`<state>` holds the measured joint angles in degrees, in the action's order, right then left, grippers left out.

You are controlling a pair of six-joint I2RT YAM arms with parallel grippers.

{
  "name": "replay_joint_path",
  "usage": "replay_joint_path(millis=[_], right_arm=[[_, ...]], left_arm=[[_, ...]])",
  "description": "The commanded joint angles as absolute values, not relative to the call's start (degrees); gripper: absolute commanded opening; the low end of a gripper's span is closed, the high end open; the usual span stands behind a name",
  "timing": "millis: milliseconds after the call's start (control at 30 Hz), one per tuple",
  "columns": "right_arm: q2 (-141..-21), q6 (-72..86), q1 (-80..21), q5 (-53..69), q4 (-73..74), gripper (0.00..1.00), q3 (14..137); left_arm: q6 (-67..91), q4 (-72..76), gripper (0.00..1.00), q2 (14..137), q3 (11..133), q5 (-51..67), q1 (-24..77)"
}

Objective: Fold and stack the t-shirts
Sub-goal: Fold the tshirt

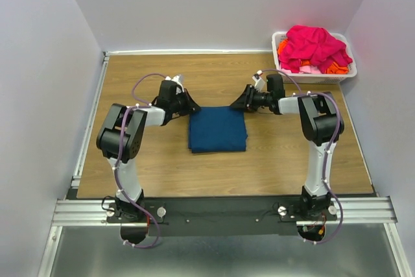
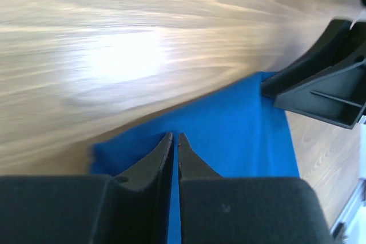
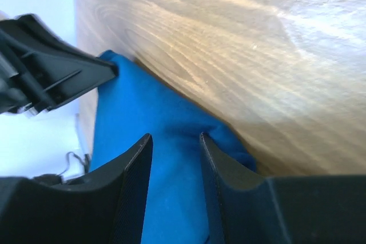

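Item inspected: one blue t-shirt (image 1: 217,129), folded to a near-square and lying flat at the centre of the table (image 1: 285,160), print not visible.

Left gripper (image 1: 192,107) sits at the shirt's 11 o'clock corner. In its wrist view the fingers (image 2: 154,161) are drawn together to a thin slit, tips over the cloth's far edge. Whether any cloth is pinched between them cannot be told.

Right gripper (image 1: 235,104) sits at the shirt's 1 o'clock corner. Its fingers (image 3: 134,167) stand clearly apart with blue cloth showing in the gap (a raised fold lies just beyond the tips), and they are not clamped on anything.

The two grippers face each other across the shirt's far edge, each visible in the other's wrist view.

Remaining stock: pink t-shirts (image 1: 314,45) heaped over orange t-shirts (image 1: 337,67) in a white basket (image 1: 316,77) at the table's 1 o'clock corner, well apart from the blue one.
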<state>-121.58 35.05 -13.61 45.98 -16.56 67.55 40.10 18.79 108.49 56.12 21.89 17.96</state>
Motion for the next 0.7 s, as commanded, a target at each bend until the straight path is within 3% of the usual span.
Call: replay_joint_path(millis=[0, 133, 233, 433, 667], right_arm=[[-123.1, 37.5, -12.6, 47.9, -21.9, 0.46, 68.3], [-115.1, 38.1, -12.6, 46.3, -22.0, 0.5, 64.2], [-107.1, 42.0, -12.7, 47.3, -24.3, 0.55, 59.0], [-98.7, 54.2, -16.3, 54.3, -36.8, 0.61, 46.6], [-102.1, 57.1, -19.2, 57.4, -46.2, 0.61, 33.0]], left_arm=[[42.7, 23.4, 0.15, 108.6, 55.5, 25.8, 16.2], [41.7, 22.7, 0.29, 100.6, 53.7, 24.7, 16.3], [40.9, 22.1, 0.33, 92.9, 50.2, 24.1, 17.1], [45.4, 20.8, 0.33, 82.2, 39.7, 28.0, 22.9], [53.1, 22.6, 0.29, 77.2, 27.1, 26.9, 27.3]])
